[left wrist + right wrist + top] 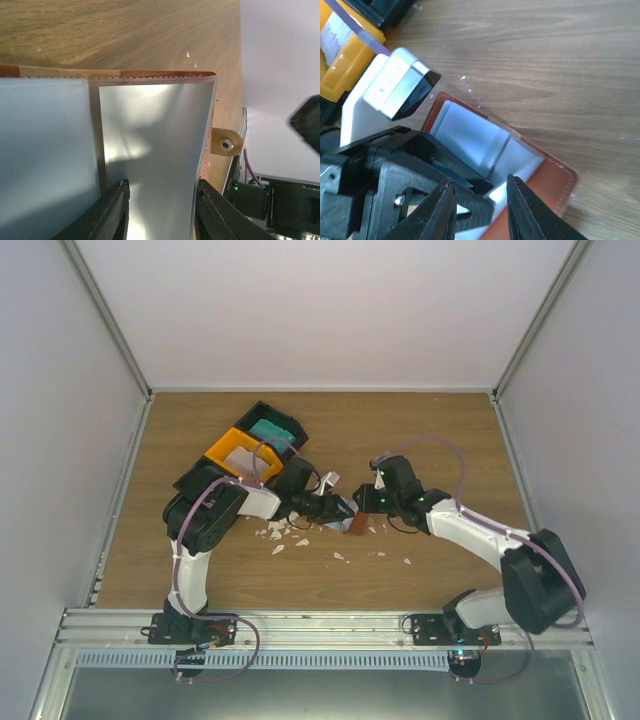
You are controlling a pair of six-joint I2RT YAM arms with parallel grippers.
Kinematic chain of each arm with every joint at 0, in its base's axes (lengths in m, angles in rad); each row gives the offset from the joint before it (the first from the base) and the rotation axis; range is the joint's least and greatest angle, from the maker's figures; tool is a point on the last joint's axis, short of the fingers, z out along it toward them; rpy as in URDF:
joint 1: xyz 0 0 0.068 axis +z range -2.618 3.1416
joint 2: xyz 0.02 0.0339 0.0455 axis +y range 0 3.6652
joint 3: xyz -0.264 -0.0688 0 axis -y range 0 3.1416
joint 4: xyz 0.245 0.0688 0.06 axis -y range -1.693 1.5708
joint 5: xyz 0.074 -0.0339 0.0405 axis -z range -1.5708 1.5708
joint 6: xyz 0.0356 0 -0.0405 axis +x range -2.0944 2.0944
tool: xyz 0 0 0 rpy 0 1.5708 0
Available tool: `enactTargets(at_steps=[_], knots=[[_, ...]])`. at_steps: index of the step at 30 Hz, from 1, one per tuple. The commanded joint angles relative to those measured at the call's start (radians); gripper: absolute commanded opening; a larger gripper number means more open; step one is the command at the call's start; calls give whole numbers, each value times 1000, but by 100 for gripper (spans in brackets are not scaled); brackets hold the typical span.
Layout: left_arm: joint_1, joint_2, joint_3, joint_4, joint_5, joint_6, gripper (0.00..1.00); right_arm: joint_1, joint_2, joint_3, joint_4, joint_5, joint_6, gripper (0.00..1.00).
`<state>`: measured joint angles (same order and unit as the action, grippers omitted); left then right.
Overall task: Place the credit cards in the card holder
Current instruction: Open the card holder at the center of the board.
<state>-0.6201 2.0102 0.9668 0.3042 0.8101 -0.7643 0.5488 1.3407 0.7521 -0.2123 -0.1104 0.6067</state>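
The brown card holder [357,525] lies open mid-table, its pale clear pockets facing up [470,132]. In the left wrist view its brown stitched edge [165,74] and round snap tab [226,144] show. My left gripper [338,508] [162,182] is part shut on the clear pocket of the holder's right half. My right gripper [368,502] [481,181] hovers open just above the holder beside the left fingers, and a bright white card edge [501,192] shows between its jaws. A teal card [268,430] lies in the tray.
A black-and-orange tray [255,445] [342,60] stands behind the left arm. White scraps [285,533] are scattered on the wood in front of the grippers. The two grippers are almost touching. Grey walls enclose the table on three sides.
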Motion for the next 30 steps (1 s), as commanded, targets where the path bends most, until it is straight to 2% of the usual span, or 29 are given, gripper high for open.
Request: enactTargets(at_steps=[1, 8, 14, 21, 25, 30], knots=[[-9, 21, -23, 68, 14, 15, 36, -15, 114, 35, 58, -91, 53, 28], [-9, -11, -64, 80, 13, -2, 35, -55, 222, 25, 46, -130, 111, 20], [-7, -85, -88, 78, 27, -27, 38, -55, 222, 23, -92, -5, 102, 21], [-7, -187, -54, -22, -30, 2, 40, -56, 192, 93, -204, 140, 46, 32], [-7, -173, -23, -84, -56, 37, 40, -56, 133, 123, -165, 103, 1, 36], [-8, -110, -14, -43, -9, 16, 38, -56, 86, 144, -97, -5, -16, 39]])
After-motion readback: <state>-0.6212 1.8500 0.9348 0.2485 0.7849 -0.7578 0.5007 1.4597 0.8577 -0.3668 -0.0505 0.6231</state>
